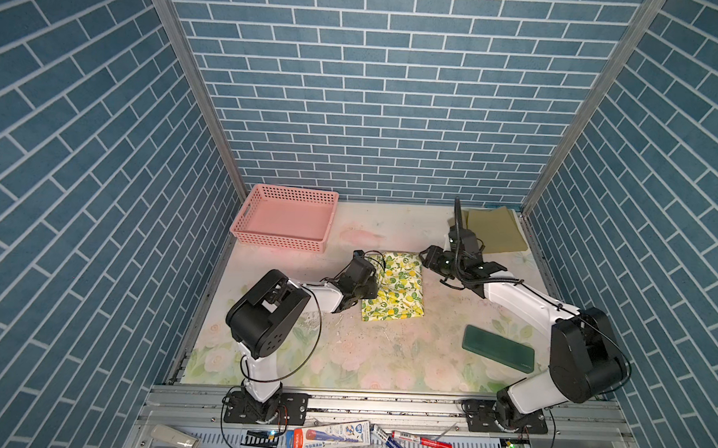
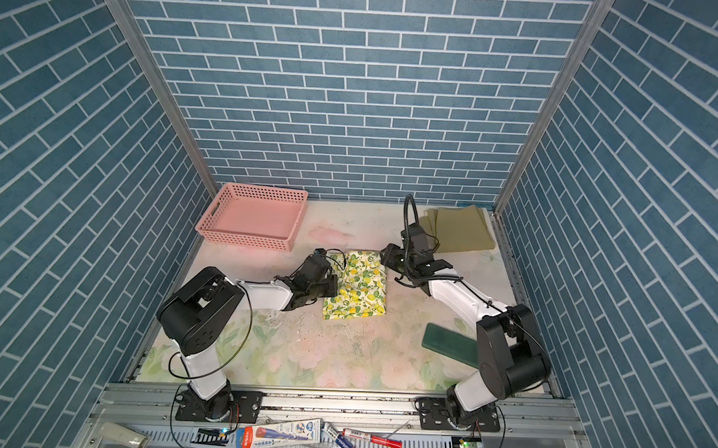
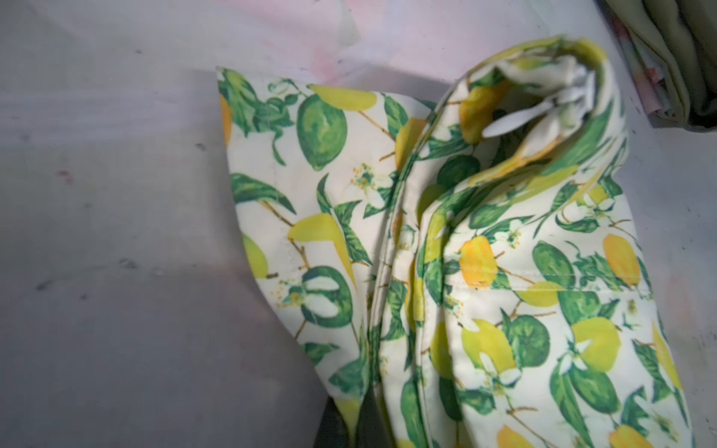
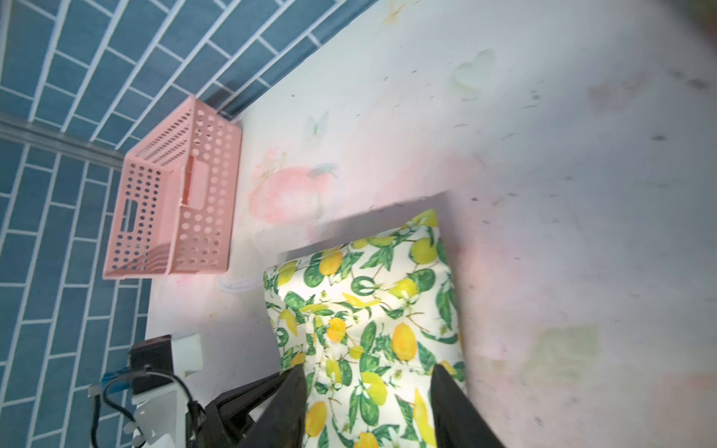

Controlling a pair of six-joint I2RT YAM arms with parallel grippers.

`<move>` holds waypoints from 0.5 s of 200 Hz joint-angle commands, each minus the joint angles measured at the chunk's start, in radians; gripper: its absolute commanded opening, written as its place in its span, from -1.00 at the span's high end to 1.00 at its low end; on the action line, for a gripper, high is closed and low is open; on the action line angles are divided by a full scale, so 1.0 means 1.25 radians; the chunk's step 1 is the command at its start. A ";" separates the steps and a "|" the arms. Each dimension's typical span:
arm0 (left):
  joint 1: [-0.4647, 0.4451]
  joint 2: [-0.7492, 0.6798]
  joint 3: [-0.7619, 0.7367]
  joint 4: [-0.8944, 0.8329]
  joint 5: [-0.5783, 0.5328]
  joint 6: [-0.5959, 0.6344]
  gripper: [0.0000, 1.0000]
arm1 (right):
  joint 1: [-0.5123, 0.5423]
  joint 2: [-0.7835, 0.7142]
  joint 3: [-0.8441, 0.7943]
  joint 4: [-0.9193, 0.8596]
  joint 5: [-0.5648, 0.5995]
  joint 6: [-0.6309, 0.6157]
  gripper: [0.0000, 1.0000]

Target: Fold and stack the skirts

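Right fingers [image 4: 289, 411] part open, well above the far right corner of the white lemon-and-leaf cloth skirt [image 1: 400, 289]; left fingers [image 1: 369, 287] pressed together, apparently pinching its left edge.
It lies mid bench [image 1: 384, 359], long axis near-to-far, between both arms; the plain olive green folded cloth skirt [image 1: 498, 233] sits far right, closer to the right arm, so the carry likely heads that way.

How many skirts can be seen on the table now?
3. The lemon-print skirt lies mid-table; the olive skirt sits folded in the far right corner; a pastel skirt seems to peek from under it, mostly hidden.
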 commanded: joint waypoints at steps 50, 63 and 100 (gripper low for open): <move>-0.018 0.043 0.041 -0.104 0.061 0.027 0.40 | -0.029 -0.116 -0.044 -0.128 0.098 -0.133 -0.07; 0.004 -0.005 0.013 -0.110 0.065 0.041 0.14 | -0.033 -0.129 -0.058 -0.129 0.109 -0.140 -0.09; 0.036 -0.108 -0.026 -0.120 0.064 0.091 -0.17 | -0.040 -0.133 -0.070 -0.123 0.120 -0.162 -0.11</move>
